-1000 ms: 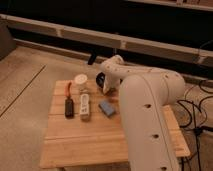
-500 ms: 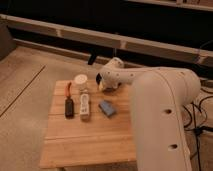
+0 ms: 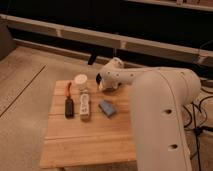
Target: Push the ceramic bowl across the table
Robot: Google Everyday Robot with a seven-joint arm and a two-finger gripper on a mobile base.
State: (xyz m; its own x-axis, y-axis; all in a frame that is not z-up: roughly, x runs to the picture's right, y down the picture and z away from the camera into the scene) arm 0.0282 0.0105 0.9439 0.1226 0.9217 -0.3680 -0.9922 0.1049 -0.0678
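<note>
The table (image 3: 85, 142) has a light wooden plank top. My white arm reaches in from the lower right, and its wrist sits over the table's far edge. My gripper (image 3: 107, 85) is at the end of that wrist, right of the cream cup (image 3: 80, 80) and behind the blue block (image 3: 106, 108). The wrist housing covers most of the gripper. The dark ceramic bowl does not show; it may be hidden behind the wrist.
A dark tool with an orange handle (image 3: 68, 102) and a pale bottle (image 3: 84, 106) lie side by side left of the blue block. A dark object (image 3: 92, 59) stands beyond the far edge. Cables (image 3: 200, 110) lie on the floor at right.
My upper arm has swung to the right, uncovering more of the table's middle. The wrist has stayed near the far edge and kept about the same height. The cup, bottle, tool and block have not moved.
</note>
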